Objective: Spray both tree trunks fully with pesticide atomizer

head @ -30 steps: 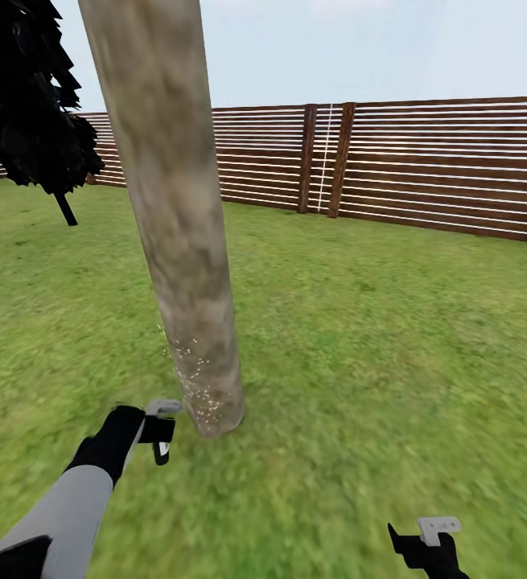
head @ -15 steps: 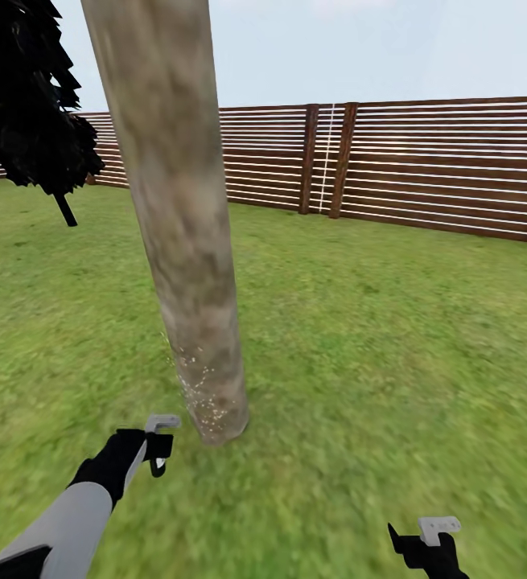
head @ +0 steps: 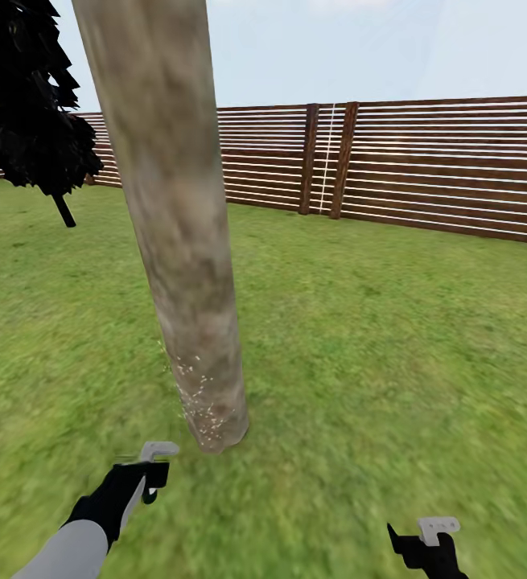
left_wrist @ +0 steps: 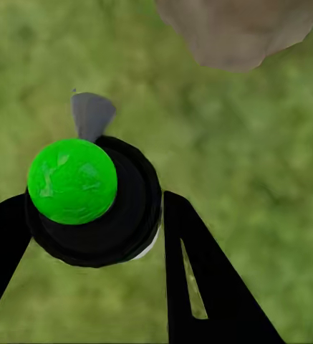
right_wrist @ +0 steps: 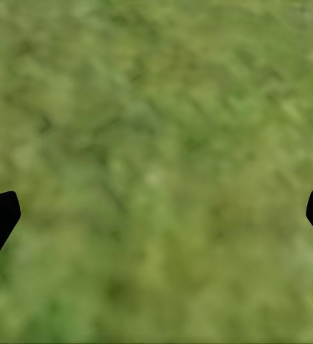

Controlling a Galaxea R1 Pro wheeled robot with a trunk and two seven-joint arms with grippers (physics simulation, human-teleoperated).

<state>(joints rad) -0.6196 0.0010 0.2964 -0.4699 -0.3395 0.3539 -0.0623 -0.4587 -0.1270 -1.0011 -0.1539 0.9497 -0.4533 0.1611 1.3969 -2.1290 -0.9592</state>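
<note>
White specks [head: 199, 394] on tree trunk [head: 184, 241] base; left gripper [left_wrist: 92, 215] near trunk, clamped on atomizer [left_wrist: 92, 197]; right gripper [right_wrist: 156, 208] spread wide, empty.

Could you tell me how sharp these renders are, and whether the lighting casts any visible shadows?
Head view: the fence is crisp, the grass smears towards the bottom edge, and the tree trunk casts no shadow. Left wrist view: the atomizer is sharp against blurred lawn. Right wrist view: the ground is soft, mottled green under flat light.
</note>
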